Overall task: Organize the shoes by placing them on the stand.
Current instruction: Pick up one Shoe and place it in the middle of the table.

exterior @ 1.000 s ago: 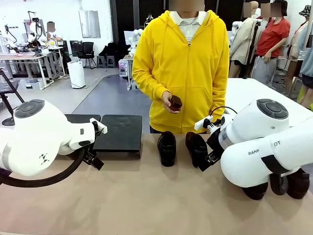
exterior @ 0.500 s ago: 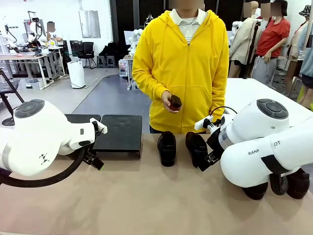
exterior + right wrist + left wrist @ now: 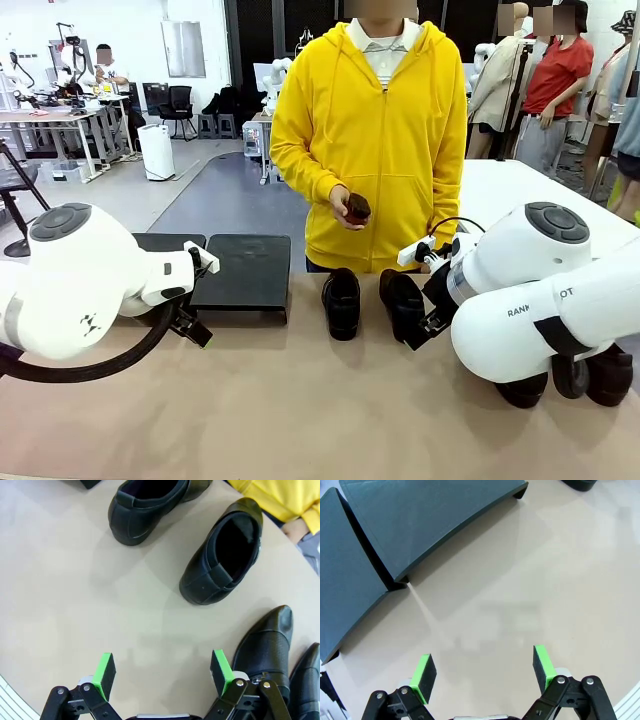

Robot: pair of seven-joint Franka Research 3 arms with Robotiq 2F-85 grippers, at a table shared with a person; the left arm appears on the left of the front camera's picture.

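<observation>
The stand [image 3: 240, 268] is at the far left of the table, its two dark slanted panels side by side; its near edge [image 3: 430, 525] shows in the left wrist view. Two glossy black shoes [image 3: 342, 301] [image 3: 403, 303] sit at the table's middle, in front of the person. Two more shoes [image 3: 267, 645] [image 3: 306, 680] lie close under the right arm. My left gripper [image 3: 482, 672] hangs open over bare table just short of the stand. My right gripper [image 3: 162, 675] is open over bare table, with the two middle shoes [image 3: 150, 502] [image 3: 225, 552] ahead of it.
A person in a yellow hoodie [image 3: 375, 130] stands at the far edge, holding a small dark object [image 3: 358, 208] in one hand. Bare tan tabletop [image 3: 300, 400] stretches between my arms. The white right arm [image 3: 530, 300] partly covers the two right-hand shoes.
</observation>
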